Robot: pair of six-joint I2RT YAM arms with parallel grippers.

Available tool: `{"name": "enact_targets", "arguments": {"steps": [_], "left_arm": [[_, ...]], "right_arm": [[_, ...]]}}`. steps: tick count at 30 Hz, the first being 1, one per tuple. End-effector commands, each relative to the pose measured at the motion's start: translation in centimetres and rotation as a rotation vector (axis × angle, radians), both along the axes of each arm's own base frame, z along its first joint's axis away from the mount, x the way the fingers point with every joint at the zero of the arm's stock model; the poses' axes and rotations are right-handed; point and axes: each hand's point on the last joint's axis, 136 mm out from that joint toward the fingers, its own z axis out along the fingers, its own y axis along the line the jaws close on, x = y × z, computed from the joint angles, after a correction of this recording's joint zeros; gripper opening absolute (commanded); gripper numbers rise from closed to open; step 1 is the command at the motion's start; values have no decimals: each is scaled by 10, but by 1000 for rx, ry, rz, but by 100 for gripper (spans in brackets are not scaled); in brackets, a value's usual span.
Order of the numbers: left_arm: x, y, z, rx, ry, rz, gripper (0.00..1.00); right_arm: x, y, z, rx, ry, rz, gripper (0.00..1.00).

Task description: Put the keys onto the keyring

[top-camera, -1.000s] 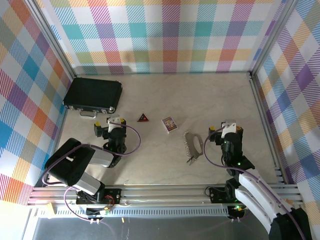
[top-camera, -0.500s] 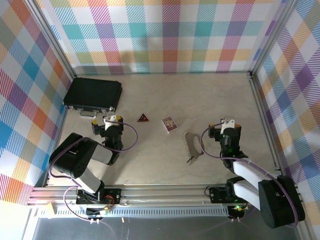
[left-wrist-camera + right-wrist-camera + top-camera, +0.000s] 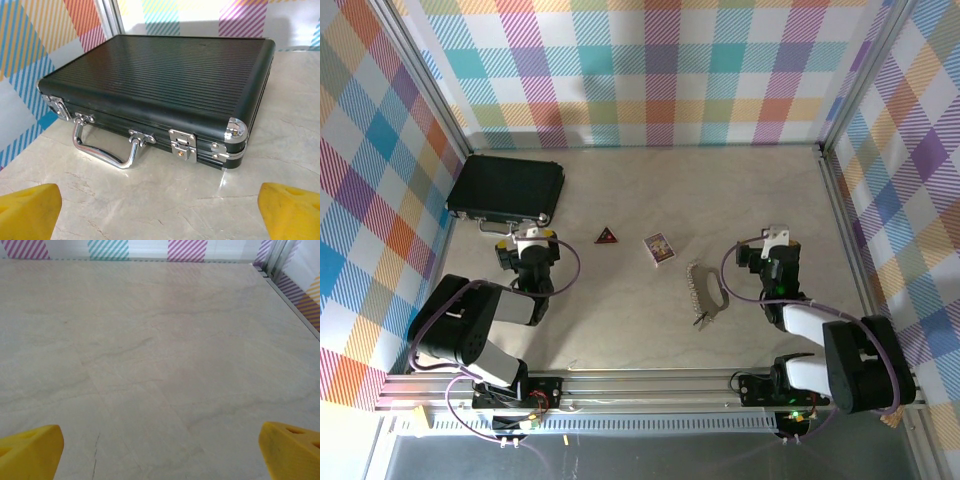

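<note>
Left gripper [image 3: 160, 212], right gripper [image 3: 160, 452]: both wide, empty. Swing your right one left to the keyring [image 3: 706, 289]; pinch plain wire.

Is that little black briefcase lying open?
No, the briefcase lies flat with its lid down against the base, and its handle faces the camera.

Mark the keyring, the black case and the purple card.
keyring [image 3: 694, 287], top external view, on its bumpy chain-like side.
black case [image 3: 506, 188], top external view, middle of its lid.
purple card [image 3: 659, 248], top external view, centre of its face.
</note>
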Motion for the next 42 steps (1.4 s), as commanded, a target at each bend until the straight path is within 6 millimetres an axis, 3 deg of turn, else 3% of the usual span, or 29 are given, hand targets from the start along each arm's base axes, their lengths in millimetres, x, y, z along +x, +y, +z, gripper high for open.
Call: {"name": "enact_targets", "arguments": {"steps": [1, 14, 25, 42], "left_arm": [[9, -3, 6, -64, -16, -40, 100], [21, -11, -4, -101, 40, -120, 100], [26, -7, -23, -179, 77, -169, 100], [28, -8, -22, -172, 71, -174, 100]], "right_arm": [[15, 5, 22, 23, -81, 24, 99], [41, 12, 5, 2, -50, 66, 99], [48, 1, -8, 74, -41, 64, 99], [49, -4, -12, 125, 3, 74, 99]]}}
